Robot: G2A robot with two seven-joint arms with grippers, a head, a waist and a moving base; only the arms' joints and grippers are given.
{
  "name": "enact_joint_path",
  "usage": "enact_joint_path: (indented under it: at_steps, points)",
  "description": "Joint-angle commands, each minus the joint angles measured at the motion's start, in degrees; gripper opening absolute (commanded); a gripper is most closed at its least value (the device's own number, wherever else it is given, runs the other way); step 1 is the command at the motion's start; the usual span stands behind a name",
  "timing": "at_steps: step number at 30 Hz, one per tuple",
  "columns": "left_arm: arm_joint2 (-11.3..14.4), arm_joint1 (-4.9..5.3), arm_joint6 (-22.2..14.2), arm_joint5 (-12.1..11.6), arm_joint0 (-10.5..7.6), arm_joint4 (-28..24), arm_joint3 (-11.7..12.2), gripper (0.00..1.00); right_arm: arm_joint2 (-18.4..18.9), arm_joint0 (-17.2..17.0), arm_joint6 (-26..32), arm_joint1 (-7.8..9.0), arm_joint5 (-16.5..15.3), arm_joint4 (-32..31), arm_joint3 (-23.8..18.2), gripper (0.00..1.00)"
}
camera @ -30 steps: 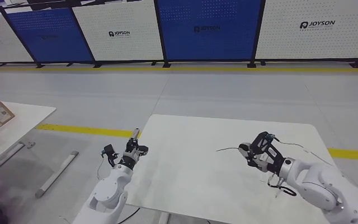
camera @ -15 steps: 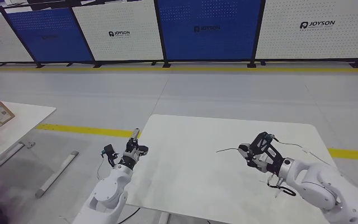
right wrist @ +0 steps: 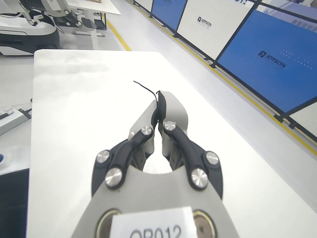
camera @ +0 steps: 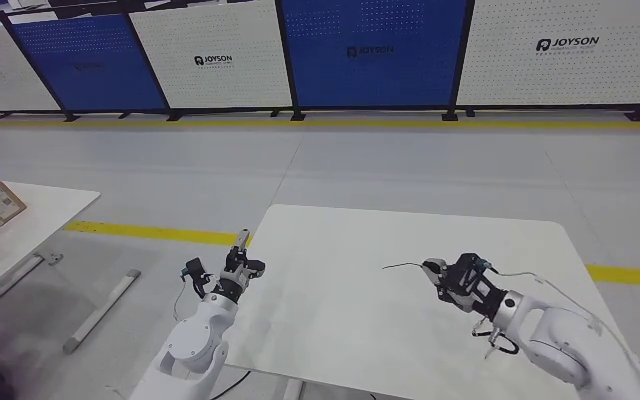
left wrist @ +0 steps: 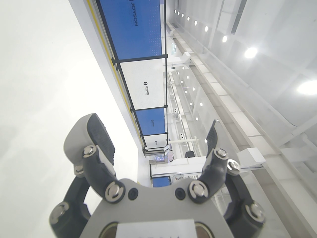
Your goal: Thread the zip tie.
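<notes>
With the right gripper [right wrist: 159,100] pressed together on one end of the thin black zip tie [right wrist: 146,88], right of centre in the top view, and the left gripper [left wrist: 153,134] spread and empty at lower left, the unsupported free tip could droop or twist out of the pinch over the white table [camera: 340,300].

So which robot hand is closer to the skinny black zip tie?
Right. The right gripper is shut on the zip tie. The left gripper is open, away at the opposite edge of the table, not touching it.
</notes>
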Motion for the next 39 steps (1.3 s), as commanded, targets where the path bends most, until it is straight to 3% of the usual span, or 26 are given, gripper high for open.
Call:
enact_joint_path:
  at_steps: [1,3,21,25,28,32,35,39]
  points:
    - [0.0,0.00,0.0,0.0,0.00,0.0,0.0,1.00,-5.2,2.7,-3.8,0.62,0.0,0.0,0.9,0.00]
    - [0.0,0.00,0.0,0.0,0.00,0.0,0.0,1.00,-8.9,4.9,-7.1,1.01,0.0,2.3,1.6,0.00]
    - [0.0,0.00,0.0,0.0,0.00,0.0,0.0,1.00,-8.7,4.8,-7.1,0.98,0.1,2.3,1.8,0.00]
    - [0.0,0.00,0.0,0.0,0.00,0.0,0.0,1.00,-9.0,5.7,-9.2,0.75,0.0,-6.1,1.8,0.00]
    - [0.0,0.00,0.0,0.0,0.00,0.0,0.0,1.00,-9.8,7.4,-12.5,0.53,0.0,-11.0,4.2,0.00]
    - [0.0,0.00,0.0,0.0,0.00,0.0,0.0,1.00,-13.6,9.9,-16.0,-0.14,0.0,-15.4,5.8,0.00]
    - [0.0,0.00,0.0,0.0,0.00,0.0,0.0,1.00,-17.8,12.8,-18.6,-0.96,0.0,-15.3,8.3,0.00]
    - [0.0,0.00,0.0,0.0,0.00,0.0,0.0,1.00,-18.3,13.1,-19.1,-1.07,0.0,-15.0,8.5,0.00]
